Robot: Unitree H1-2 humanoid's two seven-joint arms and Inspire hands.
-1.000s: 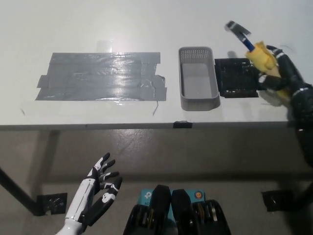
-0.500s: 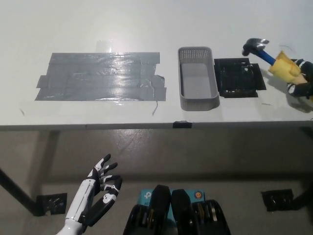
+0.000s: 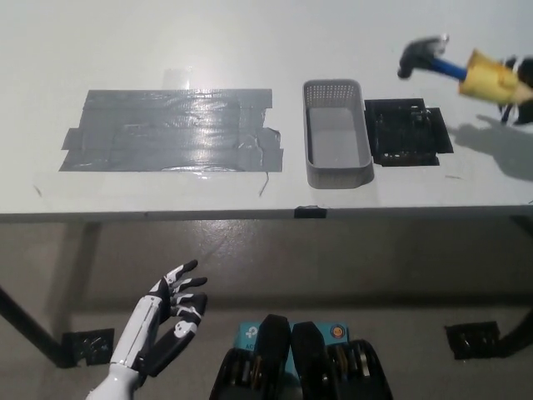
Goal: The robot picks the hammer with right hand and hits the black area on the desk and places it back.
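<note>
The hammer has a steel head, a blue neck and a yellow handle, and it hangs in the air above the table's right end with its head pointing left. My black right hand is shut on the yellow handle at the picture's right edge, mostly cut off. Below the hammer head lies the black area, a square dark patch on the white desk. My white left hand rests open below the table's front edge at lower left.
A grey mesh basket stands just left of the black patch. A wide strip of grey tape covers the left middle of the desk. The desk's front edge runs across the picture's middle.
The right hand has lifted the hammer up and back from just above the black patch; its head now points left, higher in the picture. The left hand shifted slightly.
</note>
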